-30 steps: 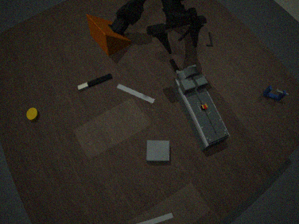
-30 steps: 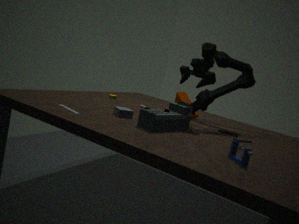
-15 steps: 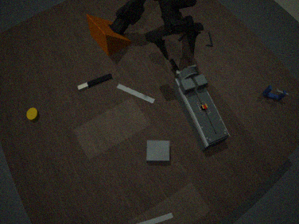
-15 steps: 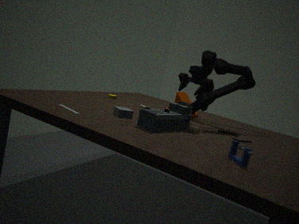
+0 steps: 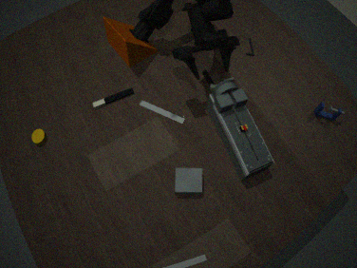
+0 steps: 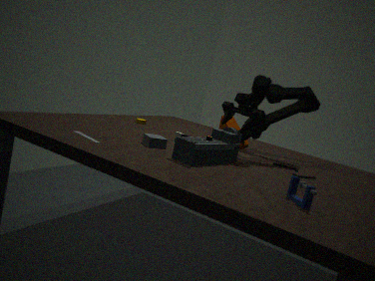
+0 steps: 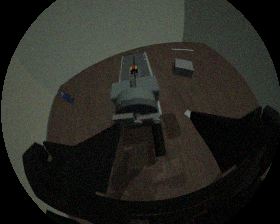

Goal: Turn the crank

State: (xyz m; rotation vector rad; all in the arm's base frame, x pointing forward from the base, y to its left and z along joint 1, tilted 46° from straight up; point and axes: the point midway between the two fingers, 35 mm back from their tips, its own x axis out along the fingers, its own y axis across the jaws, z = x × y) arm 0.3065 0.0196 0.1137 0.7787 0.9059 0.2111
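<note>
The grey machine has a slotted top and a rounded housing at its arm-side end. The slide's red pointer sits about midway along the slot, with yellow spots close to it; the view is too dark and small to tell whether they are level. The dark crank handle sticks out from the crank bar at the housing end. My gripper is open and empty. Its fingers stand either side of the handle in the wrist view; contact is not visible.
An orange wedge stands beside the arm. A grey block, pale strip, black-and-white bar and yellow disc lie to one side. A blue bracket stands on the other.
</note>
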